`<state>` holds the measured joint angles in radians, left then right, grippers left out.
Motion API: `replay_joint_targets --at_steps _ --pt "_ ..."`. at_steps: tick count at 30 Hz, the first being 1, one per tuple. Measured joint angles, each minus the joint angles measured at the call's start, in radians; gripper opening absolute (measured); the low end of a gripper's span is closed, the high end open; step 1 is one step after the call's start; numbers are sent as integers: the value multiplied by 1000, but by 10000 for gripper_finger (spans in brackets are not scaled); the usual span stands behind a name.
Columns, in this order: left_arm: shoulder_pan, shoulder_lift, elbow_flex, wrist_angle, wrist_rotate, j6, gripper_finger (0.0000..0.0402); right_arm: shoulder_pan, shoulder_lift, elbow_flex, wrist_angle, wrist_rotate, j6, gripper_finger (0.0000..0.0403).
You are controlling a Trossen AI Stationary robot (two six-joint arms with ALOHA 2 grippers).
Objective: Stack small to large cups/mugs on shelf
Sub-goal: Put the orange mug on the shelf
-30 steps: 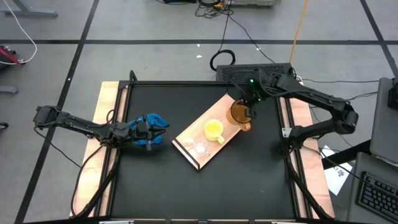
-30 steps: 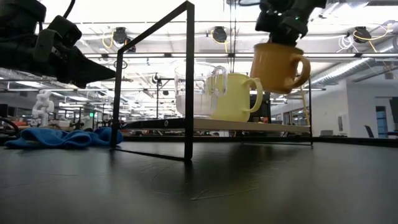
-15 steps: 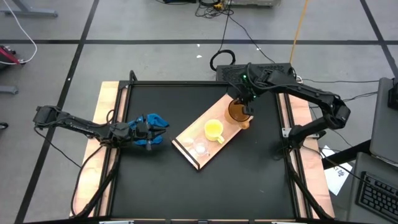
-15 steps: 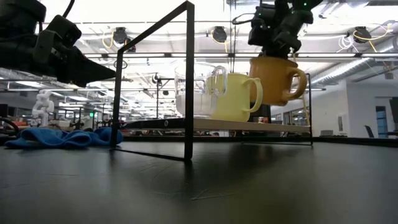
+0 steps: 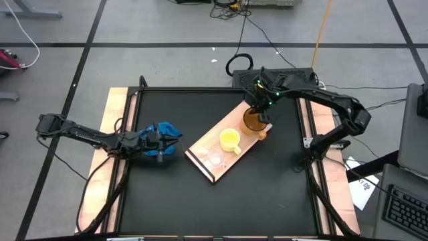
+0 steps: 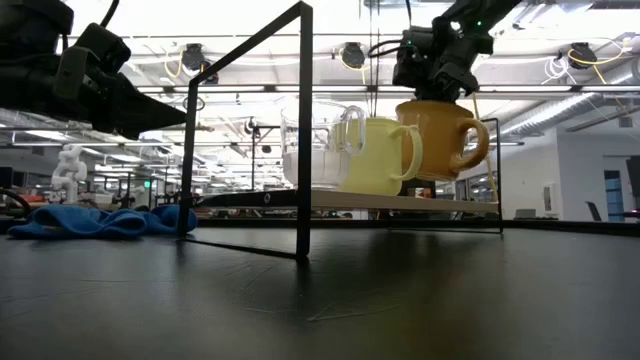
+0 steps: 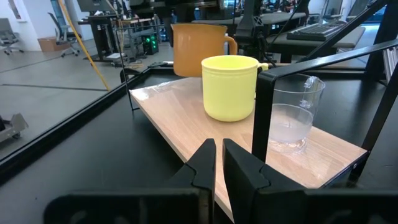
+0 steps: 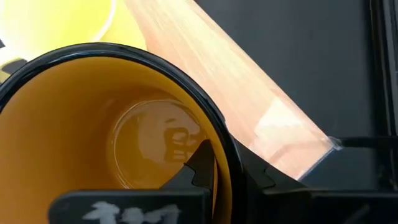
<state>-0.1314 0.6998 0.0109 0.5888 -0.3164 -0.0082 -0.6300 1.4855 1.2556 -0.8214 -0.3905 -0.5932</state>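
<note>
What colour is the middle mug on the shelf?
Pale yellow. The middle mug shows best in the left wrist view, between the glass cup and orange-brown mug.

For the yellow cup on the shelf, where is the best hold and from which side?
Judging from the pictures, take the yellow cup by its rim from straight above, one finger inside. It stands upright and open-topped on the shelf, with the glass cup and the orange-brown cup close on either side, leaving little room for a side approach.
</note>
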Motion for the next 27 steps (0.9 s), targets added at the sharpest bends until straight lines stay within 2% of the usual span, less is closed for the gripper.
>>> replay_joint_targets --at_steps 27 --pt "0 0 0 12 0 3 33 31 34 -10 33 -2 65 16"
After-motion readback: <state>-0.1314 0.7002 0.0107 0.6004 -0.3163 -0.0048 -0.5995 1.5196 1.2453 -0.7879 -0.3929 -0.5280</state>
